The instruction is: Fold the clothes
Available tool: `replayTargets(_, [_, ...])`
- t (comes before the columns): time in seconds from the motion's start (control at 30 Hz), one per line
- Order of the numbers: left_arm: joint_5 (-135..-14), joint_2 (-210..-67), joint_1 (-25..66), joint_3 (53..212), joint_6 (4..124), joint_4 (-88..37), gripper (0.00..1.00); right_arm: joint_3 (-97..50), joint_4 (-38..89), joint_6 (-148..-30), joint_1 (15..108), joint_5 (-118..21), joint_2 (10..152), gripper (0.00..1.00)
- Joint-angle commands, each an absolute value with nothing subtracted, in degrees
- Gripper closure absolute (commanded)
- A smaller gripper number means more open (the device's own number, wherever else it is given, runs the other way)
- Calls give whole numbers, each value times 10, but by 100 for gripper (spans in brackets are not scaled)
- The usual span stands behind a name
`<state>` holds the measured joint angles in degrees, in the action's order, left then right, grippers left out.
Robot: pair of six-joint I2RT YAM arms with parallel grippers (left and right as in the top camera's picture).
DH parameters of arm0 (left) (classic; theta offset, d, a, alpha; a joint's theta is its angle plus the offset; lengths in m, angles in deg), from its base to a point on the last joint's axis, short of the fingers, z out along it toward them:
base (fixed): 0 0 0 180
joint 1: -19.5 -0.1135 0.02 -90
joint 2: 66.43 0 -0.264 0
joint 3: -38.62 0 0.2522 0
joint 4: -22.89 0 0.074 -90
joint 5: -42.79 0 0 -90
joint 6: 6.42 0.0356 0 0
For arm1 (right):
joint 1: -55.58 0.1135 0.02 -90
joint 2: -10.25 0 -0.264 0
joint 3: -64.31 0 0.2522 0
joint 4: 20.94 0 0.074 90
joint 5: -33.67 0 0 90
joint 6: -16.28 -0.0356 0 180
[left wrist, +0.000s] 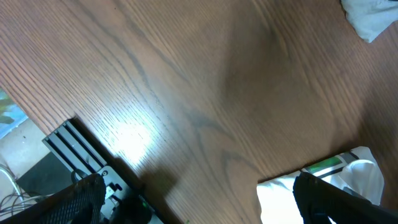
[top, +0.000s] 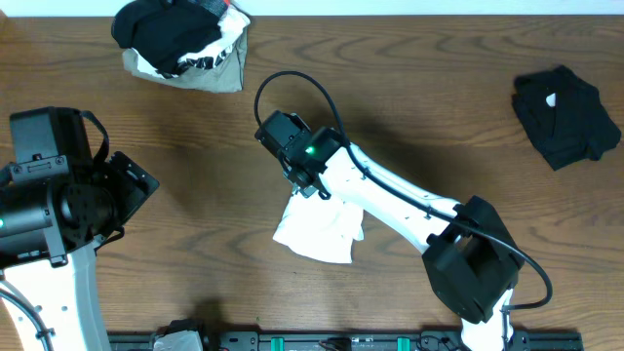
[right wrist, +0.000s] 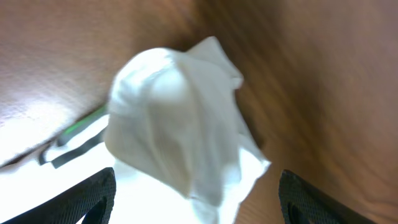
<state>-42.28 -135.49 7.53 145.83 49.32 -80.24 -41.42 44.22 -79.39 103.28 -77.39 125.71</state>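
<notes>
A crumpled white T-shirt [top: 317,232] lies on the wooden table near the middle front. My right gripper [top: 302,180] hovers over the shirt's upper left end. In the right wrist view its gripper [right wrist: 199,208] is open, both fingers [right wrist: 93,199] spread wide either side of a raised bunch of white T-shirt fabric [right wrist: 177,130], with a green-and-dark mark [right wrist: 78,134] at the left. My left gripper [top: 132,185] is far to the left, away from the shirt. The left gripper [left wrist: 205,208] is open over bare wood, and a corner of white cloth [left wrist: 373,18] shows at the top right.
A heap of black, white-printed and khaki garments [top: 185,44] sits at the back left. A folded black garment [top: 565,115] lies at the right. A black rail [top: 390,341] runs along the table's front edge. Something white with a green stripe [left wrist: 339,171] shows behind the left gripper's finger.
</notes>
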Motion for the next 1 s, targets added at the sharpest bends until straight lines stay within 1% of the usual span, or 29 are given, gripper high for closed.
replayTargets(0.0, [-414,-1357,72,1455,501,-803,2,-392,437,-798,1024,-730,1261,18])
replayTargets(0.23, [-414,-1357,72,1455,503,-804,2,-356,417,-799,1013,-726,1261,18])
replayTargets(0.37, [-414,-1357,72,1455,503,-804,2,-355,413,-805,1001,-726,1261,20])
replayTargets(0.5, [-414,-1357,72,1455,503,-804,2,-355,404,-828,988,-728,1261,33])
replayTargets(0.6, [-414,-1357,72,1455,503,-803,2,-355,402,-832,979,-727,1261,39])
replayTargets(0.67, [-414,-1357,72,1455,503,-804,2,-355,402,-835,976,-728,1261,46])
replayTargets(0.7, [-414,-1357,72,1455,503,-803,2,-355,403,-841,974,-728,1261,52])
replayTargets(0.8, [-414,-1357,72,1455,503,-804,2,-356,403,-863,968,-728,1261,59])
replayTargets(0.9, [-414,-1357,72,1455,503,-804,2,-356,402,-870,962,-728,1261,77])
replayTargets(0.97, [-414,-1357,72,1455,503,-804,2,-356,404,-870,959,-729,1261,79])
